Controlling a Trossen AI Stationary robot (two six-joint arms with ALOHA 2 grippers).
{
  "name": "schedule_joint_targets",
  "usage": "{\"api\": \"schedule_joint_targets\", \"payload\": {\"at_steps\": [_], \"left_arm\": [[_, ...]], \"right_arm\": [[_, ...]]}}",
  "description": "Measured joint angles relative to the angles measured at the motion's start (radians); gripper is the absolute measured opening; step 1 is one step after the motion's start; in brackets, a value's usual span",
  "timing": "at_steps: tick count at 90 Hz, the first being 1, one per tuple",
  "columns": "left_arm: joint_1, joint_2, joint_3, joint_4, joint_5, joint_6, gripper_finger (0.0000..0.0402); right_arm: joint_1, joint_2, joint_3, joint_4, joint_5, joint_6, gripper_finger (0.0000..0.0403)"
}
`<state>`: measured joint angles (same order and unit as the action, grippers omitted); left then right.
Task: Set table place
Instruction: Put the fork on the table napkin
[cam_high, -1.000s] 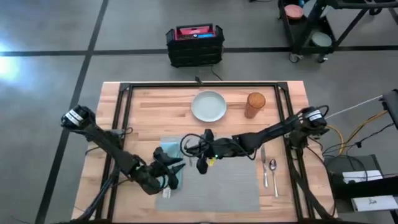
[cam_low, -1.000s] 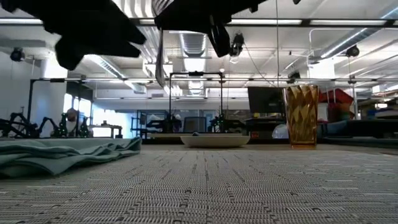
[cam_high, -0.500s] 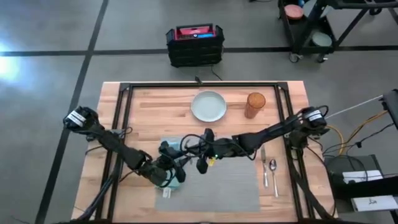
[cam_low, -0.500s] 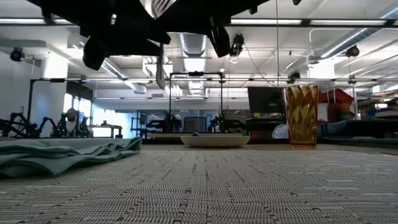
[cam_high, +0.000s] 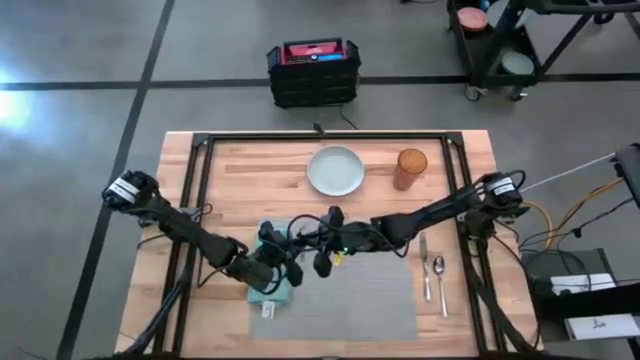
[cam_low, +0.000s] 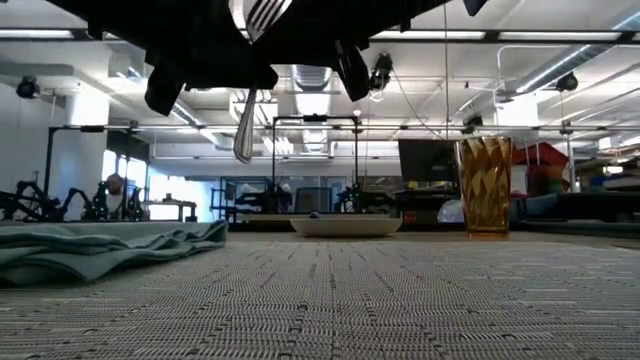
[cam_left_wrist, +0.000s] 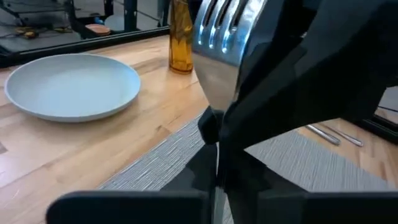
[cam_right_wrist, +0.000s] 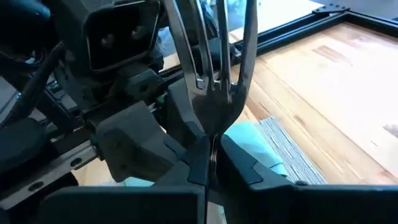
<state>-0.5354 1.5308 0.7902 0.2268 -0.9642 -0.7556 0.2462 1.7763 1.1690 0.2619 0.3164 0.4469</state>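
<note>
**Holding a fork above the placemat**

Pinching a fork (cam_right_wrist: 214, 74) by its neck, the right jaws (cam_high: 322, 262) hang above the grey placemat (cam_high: 370, 295), tines upward. The left jaws (cam_high: 283, 270) sit just beside them, over the teal napkin (cam_high: 272, 296) at the placemat's edge; whether they are spread or pressed together cannot be told. Beyond both jaws on the desk (cam_high: 250, 175) stand a pale plate (cam_high: 336, 170) and an amber glass (cam_high: 410, 167). A knife (cam_high: 425, 268) and spoon (cam_high: 439, 275) lie on the right jaws' far side.
</note>
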Motion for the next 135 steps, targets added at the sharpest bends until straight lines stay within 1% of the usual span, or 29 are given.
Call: {"api": "schedule_joint_targets", "payload": {"at_steps": [6,13,23,30,39,49,53,58,64,69,78,85,96,104,111,117,127,135], "left_arm": [[-0.001,-0.007,0.000,-0.001,0.010,0.007,0.0002],[-0.009,-0.024,0.000,-0.008,0.002,0.006,0.0001],[-0.026,-0.053,0.000,-0.023,0.008,0.001,0.0000],[-0.047,-0.090,0.000,-0.072,0.016,-0.035,0.0000],[-0.083,-0.140,0.000,-0.221,0.053,-0.180,0.0000],[-0.135,-0.176,-0.006,-0.411,0.113,-0.425,0.0000],[-0.160,-0.179,-0.019,-0.473,0.120,-0.533,0.0000],[-0.189,-0.177,-0.043,-0.496,0.132,-0.652,0.0000],[-0.211,-0.176,-0.086,-0.471,0.156,-0.760,0.0000],[-0.218,-0.165,-0.128,-0.419,0.170,-0.814,0.0000],[-0.218,-0.150,-0.214,-0.307,0.171,-0.864,0.0000],[-0.200,-0.139,-0.271,-0.198,0.171,-0.886,0.0000],[-0.188,-0.120,-0.336,-0.110,0.193,-0.955,0.0000],[-0.186,-0.117,-0.355,-0.104,0.229,-1.026,0.0000],[-0.182,-0.109,-0.366,-0.104,0.278,-1.067,0.0000],[-0.182,-0.108,-0.375,-0.108,0.299,-1.097,0.0000],[-0.180,-0.102,-0.390,-0.106,0.305,-1.174,0.0000],[-0.172,-0.097,-0.392,-0.105,0.310,-1.196,0.0000]], "right_arm": [[-0.006,-0.018,0.000,-0.032,-0.012,-0.007,0.0013],[-0.014,-0.058,0.000,-0.102,-0.016,-0.011,0.0032],[-0.017,-0.134,0.000,-0.265,-0.022,-0.027,0.0069],[-0.017,-0.193,0.000,-0.402,-0.049,-0.035,0.0095],[-0.003,-0.255,-0.001,-0.555,-0.080,0.002,0.0122],[0.037,-0.285,-0.030,-0.650,-0.081,0.032,0.0145],[0.056,-0.284,-0.053,-0.645,-0.081,0.047,0.0151],[0.077,-0.281,-0.088,-0.609,-0.081,0.061,0.0158],[0.096,-0.260,-0.133,-0.532,-0.081,0.084,0.0163],[0.111,-0.240,-0.170,-0.473,-0.083,0.098,0.0166],[0.120,-0.191,-0.208,-0.392,-0.090,0.120,0.0166],[0.122,-0.159,-0.218,-0.371,-0.088,0.141,0.0163],[0.124,-0.110,-0.220,-0.354,-0.089,0.148,0.0154],[0.126,-0.089,-0.214,-0.347,-0.089,0.148,0.0148],[0.127,-0.078,-0.214,-0.350,-0.090,0.146,0.0143],[0.127,-0.074,-0.214,-0.347,-0.090,0.145,0.0138],[0.127,-0.074,-0.214,-0.342,-0.088,0.144,0.0131],[0.127,-0.074,-0.214,-0.343,-0.089,0.139,0.0125]]}}
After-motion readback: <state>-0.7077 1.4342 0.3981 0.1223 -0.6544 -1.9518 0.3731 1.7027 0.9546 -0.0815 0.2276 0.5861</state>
